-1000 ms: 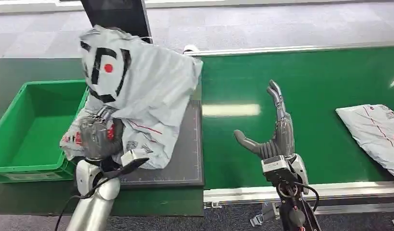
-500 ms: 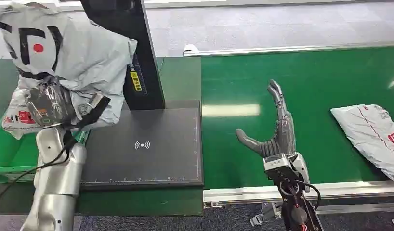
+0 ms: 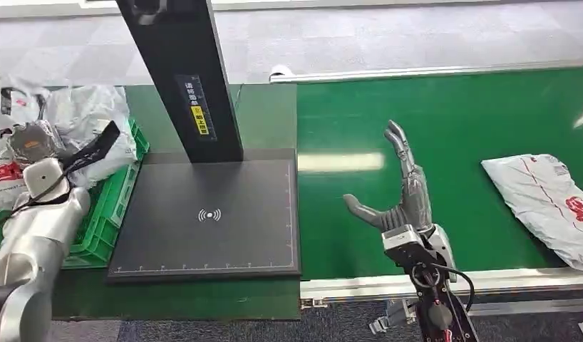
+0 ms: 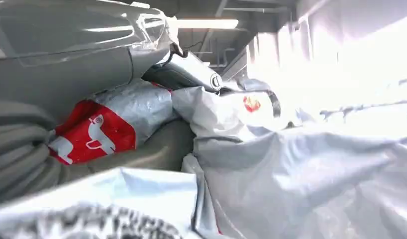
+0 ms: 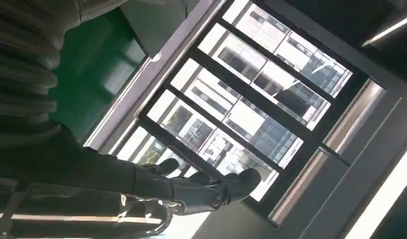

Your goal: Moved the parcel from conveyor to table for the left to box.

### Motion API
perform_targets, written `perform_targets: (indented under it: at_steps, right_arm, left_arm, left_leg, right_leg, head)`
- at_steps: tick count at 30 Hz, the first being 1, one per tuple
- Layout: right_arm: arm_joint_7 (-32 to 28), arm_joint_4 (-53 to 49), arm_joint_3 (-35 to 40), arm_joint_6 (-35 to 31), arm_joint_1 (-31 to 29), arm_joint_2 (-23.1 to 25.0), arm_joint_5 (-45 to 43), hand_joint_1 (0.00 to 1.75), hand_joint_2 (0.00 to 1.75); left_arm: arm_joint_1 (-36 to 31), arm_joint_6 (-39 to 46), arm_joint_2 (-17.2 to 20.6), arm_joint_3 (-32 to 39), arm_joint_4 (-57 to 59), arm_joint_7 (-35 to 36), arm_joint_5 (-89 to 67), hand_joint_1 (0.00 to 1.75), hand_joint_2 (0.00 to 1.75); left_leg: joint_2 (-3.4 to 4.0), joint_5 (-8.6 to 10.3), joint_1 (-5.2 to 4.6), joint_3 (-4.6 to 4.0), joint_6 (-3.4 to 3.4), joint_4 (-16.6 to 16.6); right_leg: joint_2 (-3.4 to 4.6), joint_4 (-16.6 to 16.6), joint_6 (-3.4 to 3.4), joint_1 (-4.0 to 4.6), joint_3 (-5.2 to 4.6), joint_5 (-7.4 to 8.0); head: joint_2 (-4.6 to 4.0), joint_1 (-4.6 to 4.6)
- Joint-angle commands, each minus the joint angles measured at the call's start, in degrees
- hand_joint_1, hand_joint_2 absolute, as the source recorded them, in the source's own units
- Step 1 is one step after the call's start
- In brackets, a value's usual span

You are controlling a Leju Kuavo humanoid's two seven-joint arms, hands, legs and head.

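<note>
With its fingers clenched on the grey parcel [image 3: 68,125] at the green box's [image 3: 107,214] rim, the left hand [image 3: 33,146] could spill it outside if released early, having swung left off the scanner pad [image 3: 210,214], while the right hand [image 3: 403,199] stays spread over the conveyor [image 3: 452,121].

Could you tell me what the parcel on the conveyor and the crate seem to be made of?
The parcel looks like a soft grey plastic mailer: creased, faintly glossy, with red print. The green crate appears to be rigid moulded plastic, judging by its ribbed wall.
</note>
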Motion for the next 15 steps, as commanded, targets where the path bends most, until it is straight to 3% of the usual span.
perform_targets:
  at_steps: [1,4,6,15]
  right_arm:
    - [0.29,5.95,1.78,0.23,-3.14,0.78,0.05,0.00,1.75]
    - [0.33,6.00,1.76,0.27,-3.14,0.84,0.24,0.00,1.75]
    - [0.67,7.32,2.09,0.55,-4.79,1.11,0.53,0.00,1.75]
    - [1.82,9.45,2.58,1.37,-6.75,2.26,0.88,0.00,1.75]
  left_arm:
    - [-6.08,-1.94,4.09,-4.47,13.46,0.94,-0.93,1.75,1.75]
    - [-6.21,-4.11,4.12,-5.27,13.90,1.89,-0.93,1.75,1.75]
    - [-6.95,-9.86,4.81,-6.29,15.00,2.88,-0.93,1.75,1.75]
    - [-8.02,-14.96,9.22,-7.13,16.14,3.34,-0.93,1.75,1.75]
  left_leg:
    - [0.04,0.00,0.02,0.01,0.00,-0.02]
    - [0.00,0.00,0.01,-0.03,0.01,-0.01]
    - [0.03,0.00,0.01,-0.08,0.00,0.01]
    - [0.13,-0.01,0.00,-0.02,-0.05,-0.04]
  right_leg:
    - [-0.03,-0.04,0.00,0.02,0.02,0.01]
    - [-0.04,-0.04,0.02,0.01,0.04,0.01]
    - [0.01,-0.01,0.01,0.01,-0.01,0.02]
    - [0.09,-0.02,-0.05,0.01,-0.03,0.03]
  head:
    - [0.00,0.02]
    - [0.00,0.00]
    - [0.00,0.04]
    - [0.00,0.02]
